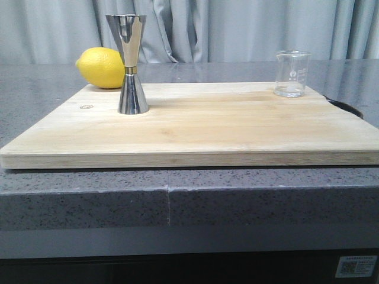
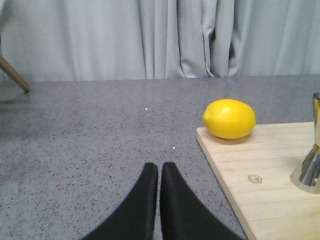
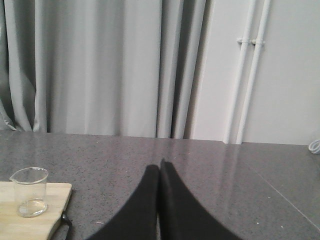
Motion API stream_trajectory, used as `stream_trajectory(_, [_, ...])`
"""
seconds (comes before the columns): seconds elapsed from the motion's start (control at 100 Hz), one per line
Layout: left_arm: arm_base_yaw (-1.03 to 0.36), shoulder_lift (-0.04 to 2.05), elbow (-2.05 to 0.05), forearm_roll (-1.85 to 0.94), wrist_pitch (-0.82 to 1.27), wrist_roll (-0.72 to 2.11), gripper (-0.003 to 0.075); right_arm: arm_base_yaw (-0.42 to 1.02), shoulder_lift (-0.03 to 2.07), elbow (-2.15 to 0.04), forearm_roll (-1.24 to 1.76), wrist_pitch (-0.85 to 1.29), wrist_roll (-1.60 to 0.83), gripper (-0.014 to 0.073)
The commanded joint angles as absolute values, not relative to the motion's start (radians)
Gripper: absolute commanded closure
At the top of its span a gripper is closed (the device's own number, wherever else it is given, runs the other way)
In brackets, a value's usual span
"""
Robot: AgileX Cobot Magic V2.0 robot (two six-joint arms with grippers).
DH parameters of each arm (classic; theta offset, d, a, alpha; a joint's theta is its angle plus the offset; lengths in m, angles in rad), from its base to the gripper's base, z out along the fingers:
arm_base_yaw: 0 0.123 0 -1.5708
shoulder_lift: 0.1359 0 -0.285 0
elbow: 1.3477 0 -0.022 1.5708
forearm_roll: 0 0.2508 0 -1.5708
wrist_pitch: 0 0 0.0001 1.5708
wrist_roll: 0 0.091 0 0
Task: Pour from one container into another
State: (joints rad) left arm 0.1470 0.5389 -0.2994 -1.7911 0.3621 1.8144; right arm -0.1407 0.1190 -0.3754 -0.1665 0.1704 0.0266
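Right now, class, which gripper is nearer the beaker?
Right. The right gripper hangs shut over the bare counter just off the board's beaker end; the left gripper is shut off the far end, by the lemon.

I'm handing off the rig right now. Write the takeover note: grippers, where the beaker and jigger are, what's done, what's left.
Left gripper: shut, empty, over the counter left of the cutting board.
Right gripper: shut, empty, over the counter right of the board.
Beaker: upright on the board's far right corner; I can't tell whether it holds any liquid.
Jigger: upright on the board's left, just in front of the lemon.
Done: nothing; neither vessel touched.
Left: grasp the beaker, carry it to the jigger, pour.
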Motion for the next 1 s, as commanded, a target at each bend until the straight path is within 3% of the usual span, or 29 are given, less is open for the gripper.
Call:
stream_trajectory(0.0, [0.115, 0.539, -0.317, -1.852, 0.311, 1.816, 0.0739, -0.143, 0.127, -0.401, -0.178, 0.100, 0.021, 0.0662])
stream_trajectory(0.26, [0.022, 0.445, -0.295, -1.850, 0.157, 1.817, 0.0739, -0.143, 0.127, -0.401, -0.178, 0.100, 0.021, 0.0662])
stream_trajectory(0.7, [0.022, 0.177, -0.191, -1.764, 0.087, 1.778, 0.0739, -0.143, 0.127, -0.401, -0.178, 0.100, 0.021, 0.0662])
stream_trajectory(0.82, [0.022, 0.153, -0.191, -1.452, 0.087, 1.508, 0.0739, -0.143, 0.127, -0.401, -0.178, 0.100, 0.021, 0.0662])
stream_trajectory(0.99, [0.022, 0.143, -0.191, -0.667, 0.119, 0.651, 0.0739, -0.143, 0.127, -0.401, -0.178, 0.100, 0.021, 0.0662])
